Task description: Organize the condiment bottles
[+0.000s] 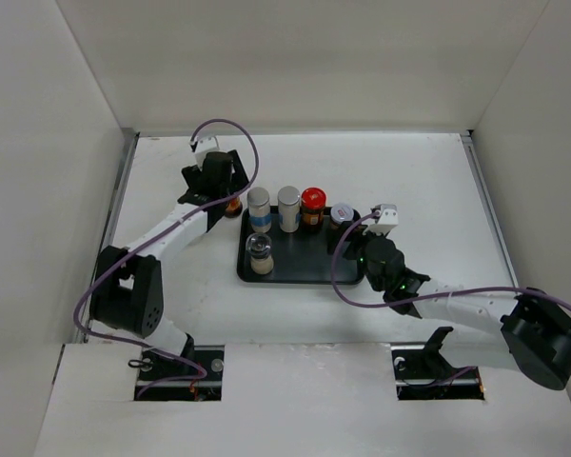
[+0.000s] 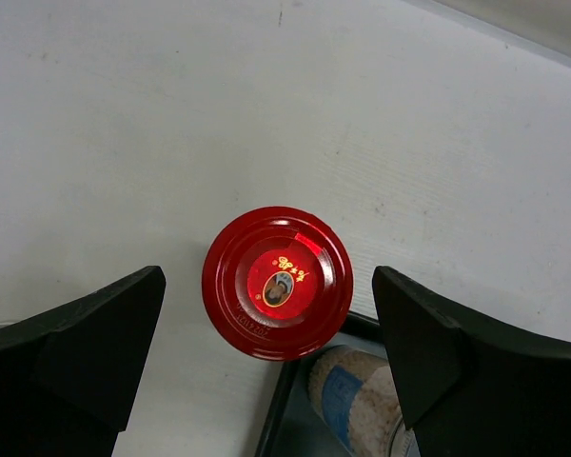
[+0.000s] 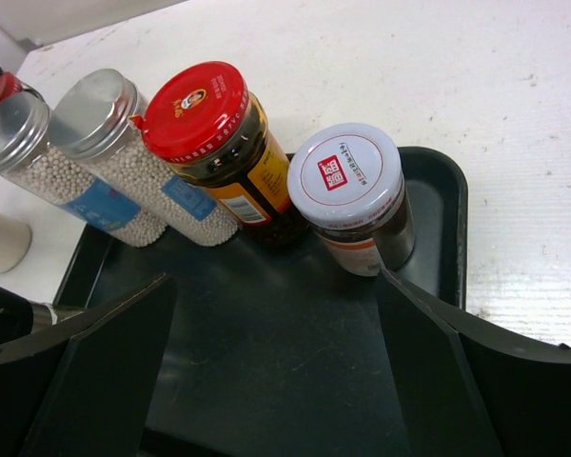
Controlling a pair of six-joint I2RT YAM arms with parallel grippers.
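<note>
Red-lidded jar stands upright on the white table, long axis vertical, lid up, just beside the black tray's 10 o'clock corner. Left gripper hangs over it, fingers apart on either side of the lid, not touching.

Upright along the tray's 12 o'clock edge: first silver-capped cylinder, second silver-capped cylinder, second red-lidded jar, silvery-lidded jar. Clear shaker at 8 o'clock. Right gripper at 3 o'clock, spread wide, empty.

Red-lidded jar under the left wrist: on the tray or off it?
Off. The red-lidded jar stands upright on the white table, just outside the tray corner.
</note>
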